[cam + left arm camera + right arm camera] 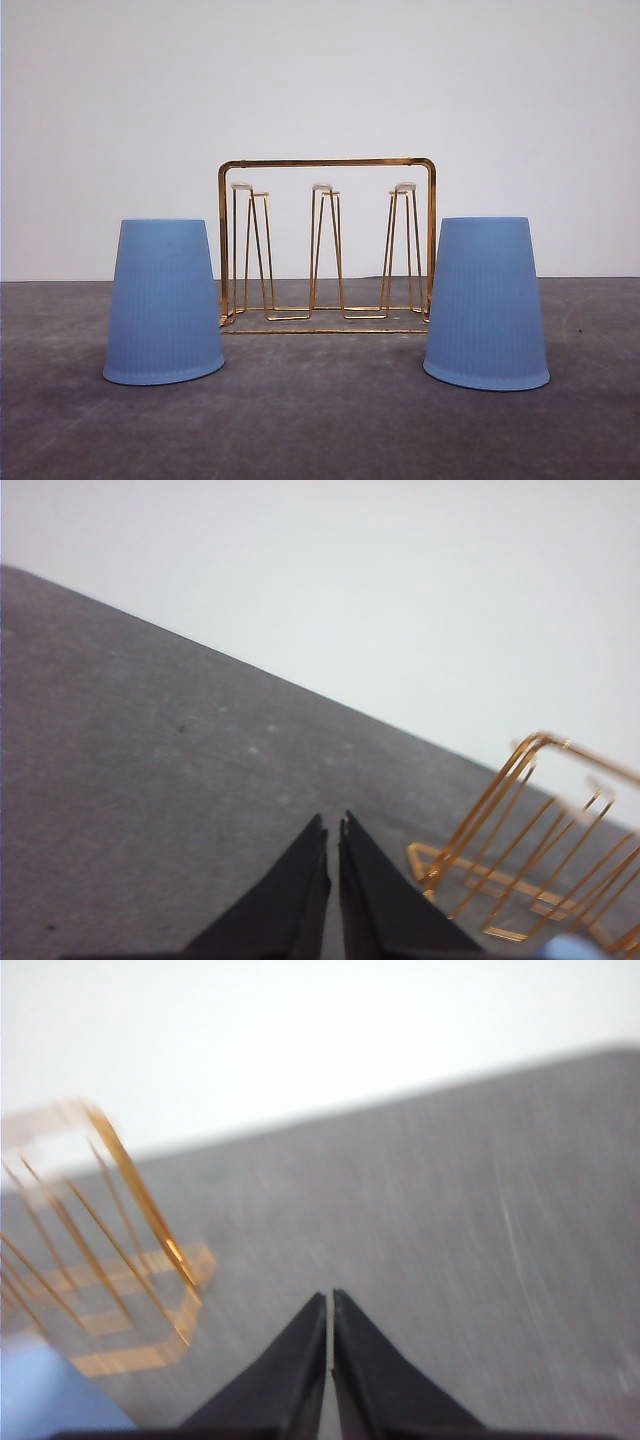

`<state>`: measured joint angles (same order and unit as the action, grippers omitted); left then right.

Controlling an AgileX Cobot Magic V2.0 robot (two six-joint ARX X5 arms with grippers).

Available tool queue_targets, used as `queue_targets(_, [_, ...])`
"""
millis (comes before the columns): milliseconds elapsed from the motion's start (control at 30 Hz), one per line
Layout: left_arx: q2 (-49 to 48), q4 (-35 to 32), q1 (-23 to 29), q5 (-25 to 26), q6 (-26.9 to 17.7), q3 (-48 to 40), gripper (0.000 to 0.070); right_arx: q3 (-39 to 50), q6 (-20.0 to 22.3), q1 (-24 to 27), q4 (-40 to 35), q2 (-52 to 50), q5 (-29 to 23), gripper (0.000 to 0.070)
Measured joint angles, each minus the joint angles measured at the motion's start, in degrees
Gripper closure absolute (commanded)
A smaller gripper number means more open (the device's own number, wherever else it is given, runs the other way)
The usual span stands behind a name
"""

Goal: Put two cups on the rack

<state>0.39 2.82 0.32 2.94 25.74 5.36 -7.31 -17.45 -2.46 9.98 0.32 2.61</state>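
1. Check the left tool [333,832] in the left wrist view: its two black fingers are together, tips nearly touching, with nothing between them. It hangs over bare grey tabletop [150,780].
2. Check the right tool [329,1305] in the right wrist view: its fingers are likewise together and hold nothing. That picture is blurred.
3. Locate the rack [327,242] in the front view. You see a gold wire frame standing upright on the tabletop, centred, in front of the white wall [320,80]. Its hairpin prongs carry nothing.
4. Note that each wrist view shows one end of the rack near the tool, apart from the fingers.
5. Locate the left cup [163,301]. It stands mouth down on the tabletop, just beside the rack's left end and nearer the camera.
6. Locate the right cup [486,302]. It stands mouth down just beside the rack's right end, also nearer the camera.
7. Confirm that neither cup is on the rack.
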Motion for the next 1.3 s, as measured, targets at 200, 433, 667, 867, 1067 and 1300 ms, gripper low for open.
queue_targets(200, [3.60, 15.71, 0.00, 0.20, 2.05, 15.22, 0.0697, -13.16, -1.03, 0.00, 10.26, 3.02, 0.36, 0.0693])
queue_targets(433, [13.64, 37.92, 0.00, 5.26, -0.83, 29.94, 0.0697, -25.00, 0.25, 0.00, 24.34, 12.87, 6.07, 0.0693])
queue_targets(667, [24.08, 47.60, 0.00, 16.21, -7.76, 35.16, 0.0697, -26.10, 7.14, -0.17, 28.82, 21.25, 16.34, 0.0693])
queue_targets(867, [28.35, 46.47, -4.68, 19.41, -13.79, 35.41, 0.0697, -26.08, 12.16, -5.70, 28.72, 22.49, 15.25, 0.0693])
queue_targets(1067, [29.30, 44.53, -14.35, 19.41, -24.52, 35.45, 0.0697, -26.08, 16.57, -11.33, 28.89, 22.27, 13.69, 0.0693])
queue_targets(1300, [29.66, 43.89, -19.68, 19.40, -40.56, 35.45, 0.0371, -26.08, 19.94, -12.54, 28.96, 22.27, 13.64, 0.0308])
